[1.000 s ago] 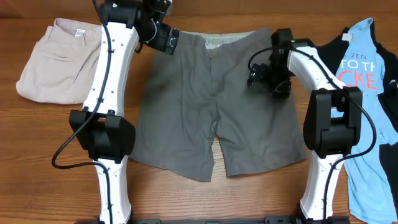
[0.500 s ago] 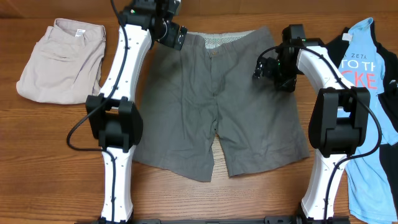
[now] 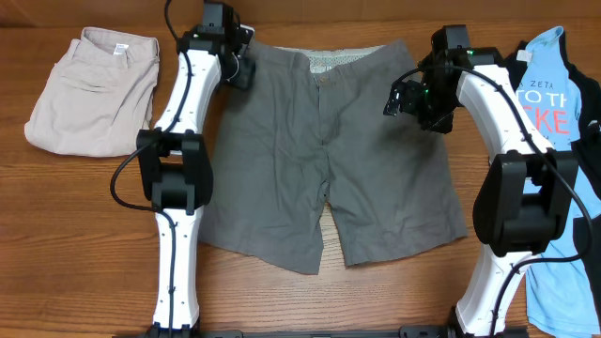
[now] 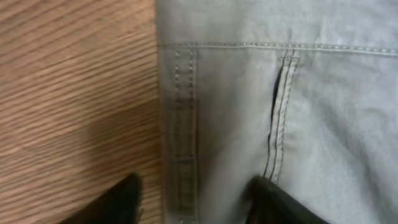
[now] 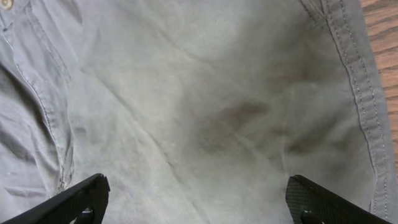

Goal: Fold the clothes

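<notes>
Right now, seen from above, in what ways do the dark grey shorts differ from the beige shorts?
Colour: the dark grey shorts are dark, the beige shorts pale. Pose: the dark grey shorts lie spread flat with both legs open; the beige shorts are folded into a compact bundle. Place: the dark grey shorts are mid-table; the beige shorts lie off to the left. Both rest on the wooden table.
</notes>
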